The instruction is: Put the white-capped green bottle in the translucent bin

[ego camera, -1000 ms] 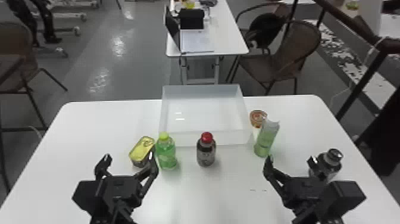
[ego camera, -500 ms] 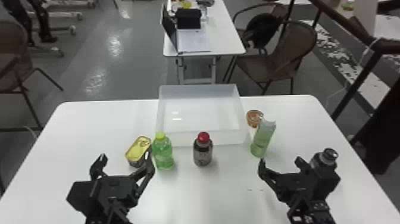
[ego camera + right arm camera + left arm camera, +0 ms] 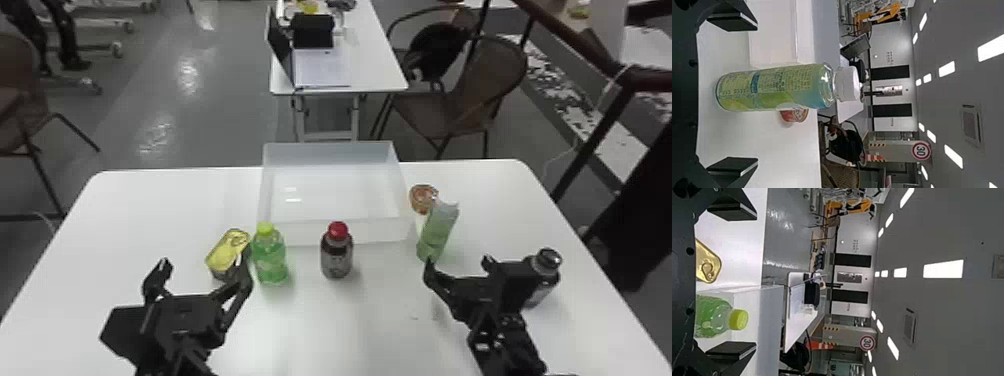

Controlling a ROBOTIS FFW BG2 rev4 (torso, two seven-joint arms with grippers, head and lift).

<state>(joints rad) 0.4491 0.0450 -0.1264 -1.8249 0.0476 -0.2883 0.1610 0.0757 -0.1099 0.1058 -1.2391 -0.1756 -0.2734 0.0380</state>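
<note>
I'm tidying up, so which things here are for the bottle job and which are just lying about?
For the job:
white-capped green bottle
translucent bin
probably the right gripper

Just lying about:
yellow-topped tin
lime-capped bottle
red-capped bottle
orange tub
dark-capped bottle

In the head view, the black two-fingered right gripper (image 3: 457,262) hides part of the dark bottle with a shiny metallic cap (image 3: 547,259), and a finger of the matching left gripper (image 3: 204,261) covers some of the flat yellow-lidded can (image 3: 227,252). The small round orange-brown tub (image 3: 422,197) is partly behind the white-capped green bottle (image 3: 440,227), whose cap is a pale blur. The picture's edge cuts off both black arms. In the right wrist view, the translucent bin (image 3: 773,35) is also cut off. Small items on the white far table (image 3: 375,60) are too tiny to identify.
</note>
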